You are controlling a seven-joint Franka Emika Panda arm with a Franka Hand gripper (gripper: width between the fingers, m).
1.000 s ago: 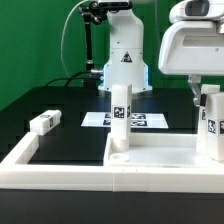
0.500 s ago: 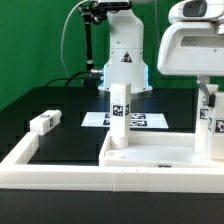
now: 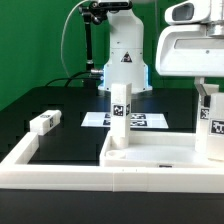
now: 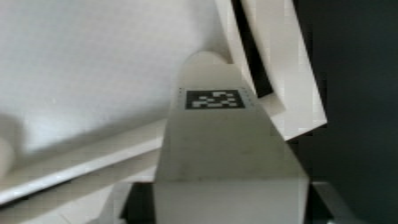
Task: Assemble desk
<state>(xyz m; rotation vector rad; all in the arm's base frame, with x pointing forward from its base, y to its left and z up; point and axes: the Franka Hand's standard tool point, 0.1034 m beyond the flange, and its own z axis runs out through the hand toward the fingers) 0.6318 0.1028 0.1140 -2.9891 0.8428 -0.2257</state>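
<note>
The white tabletop panel (image 3: 150, 152) lies at the front of the exterior view, with its recessed side up. One white tagged leg (image 3: 120, 112) stands upright in its corner at the exterior view's left. My gripper (image 3: 207, 97) is shut on a second white leg (image 3: 212, 128) and holds it upright at the panel's edge on the exterior view's right. In the wrist view the held leg (image 4: 217, 150) fills the space between my fingers (image 4: 146, 200), with the panel (image 4: 89, 70) beneath it. A third leg (image 3: 44, 122) lies loose on the black table.
The marker board (image 3: 148, 120) lies flat behind the tabletop, in front of the robot base (image 3: 124, 60). A long white rim (image 3: 40, 160) frames the black surface at the front and at the exterior view's left.
The gripper body has turned over the held leg. The leg stays at the same spot on the tabletop's edge. The tabletop and the leg standing in its corner have shifted slightly.
</note>
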